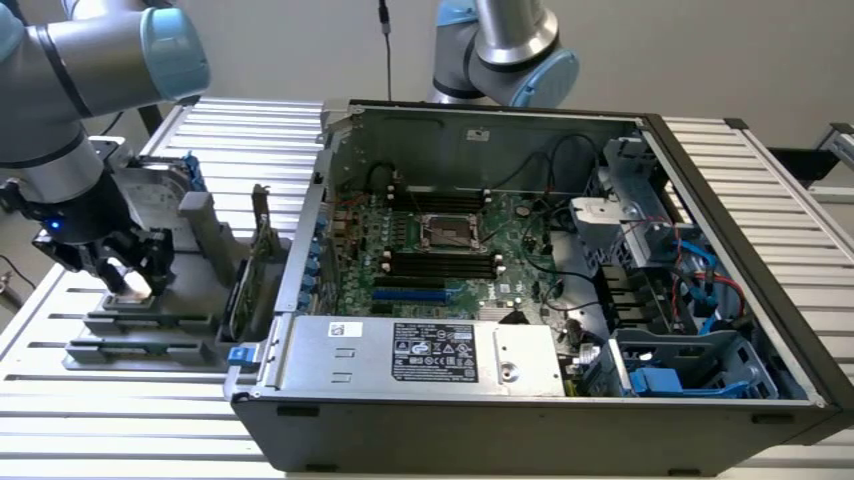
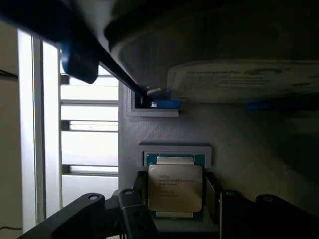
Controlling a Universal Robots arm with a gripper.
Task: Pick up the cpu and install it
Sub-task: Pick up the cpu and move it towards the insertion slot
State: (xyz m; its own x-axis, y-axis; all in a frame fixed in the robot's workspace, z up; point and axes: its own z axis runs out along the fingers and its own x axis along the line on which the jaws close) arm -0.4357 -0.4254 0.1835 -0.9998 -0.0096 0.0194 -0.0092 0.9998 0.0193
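The cpu (image 2: 174, 188), a small square chip with a shiny metal top and printed text, lies in a grey plastic holder (image 2: 174, 149) on the table at the exterior view's left (image 1: 130, 297). My gripper (image 1: 130, 270) is lowered straight over it. Its dark fingers (image 2: 137, 209) stand against two opposite edges of the chip, shut on it, and the chip still rests in the holder. The open computer case (image 1: 534, 420) lies to the exterior view's right, with the bare cpu socket (image 1: 450, 232) in the middle of the green motherboard.
A silver hard drive (image 2: 244, 82) with blue side rails sits beyond the cpu holder. Upright grey holder blocks and a card (image 1: 254, 260) stand between the gripper and the case wall. A second arm (image 1: 501, 50) hangs behind the case. The slatted table (image 1: 120, 410) runs underneath.
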